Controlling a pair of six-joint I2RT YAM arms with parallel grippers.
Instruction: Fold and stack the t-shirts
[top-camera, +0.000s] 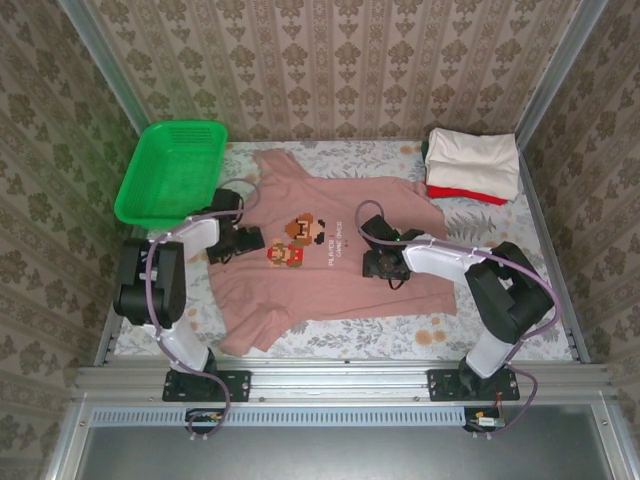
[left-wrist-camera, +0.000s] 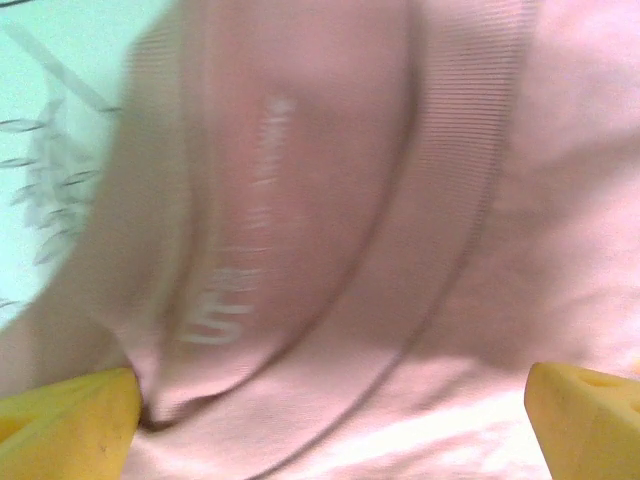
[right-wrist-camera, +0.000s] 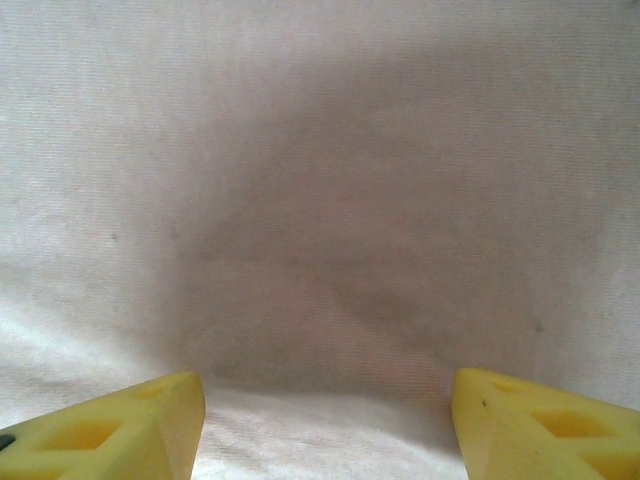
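The pink shirt lies spread out on the table with its front up, and both grippers are low over it. The left gripper is at the left side of the shirt. Its jaws are wide apart and hold nothing. From its wrist camera I see the yellow fingers far from each other, and just ahead of them the ribbed collar with pale lettering inside the neck, too blurred to read. A small crease of cloth touches the left finger.

The right gripper is over the right half of the shirt. Its fingers also stand apart, nothing is between them, and plain smooth cloth lies under and ahead of them.

The pixel print is between the two grippers, nearer to the left one.

Well beyond the right gripper, to its right, a folded cream shirt lies on a red shirt. A green basket is near, just beyond the left gripper.
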